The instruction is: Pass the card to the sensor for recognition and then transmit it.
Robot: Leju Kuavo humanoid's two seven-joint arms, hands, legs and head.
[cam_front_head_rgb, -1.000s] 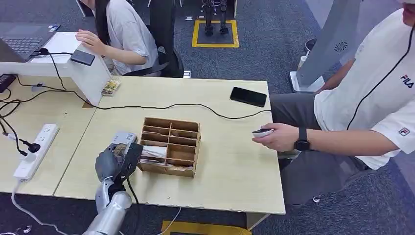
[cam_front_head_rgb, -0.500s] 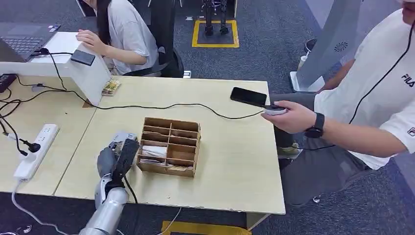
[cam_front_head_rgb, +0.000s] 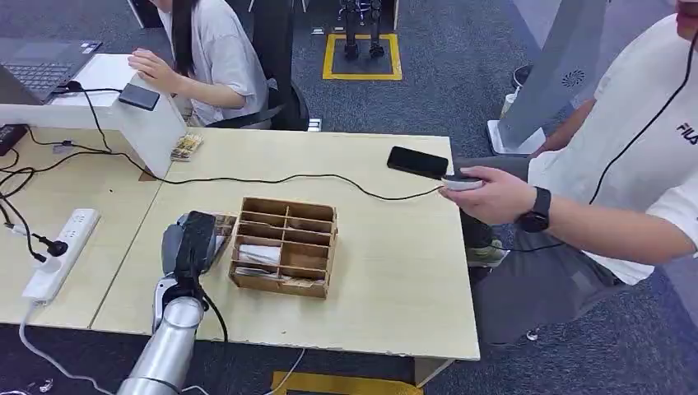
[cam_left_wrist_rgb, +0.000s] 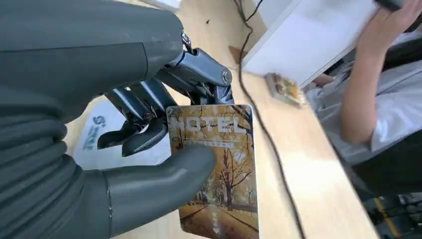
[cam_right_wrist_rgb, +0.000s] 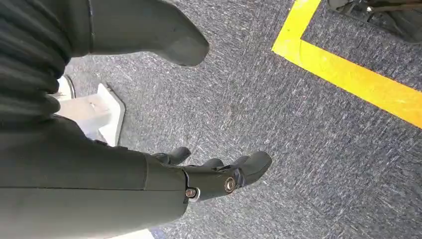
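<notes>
Where thumb meets fingers, card [cam_left_wrist_rgb: 219, 169] inside left robot hand [cam_left_wrist_rgb: 144, 144].

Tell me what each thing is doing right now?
card: held by the left robot hand, beside the box.
right robot hand: holds nothing, fingers apart, over the carpet.
wooden box: on the table, cards in some slots.
phone: flat on the table, screen dark.
</notes>
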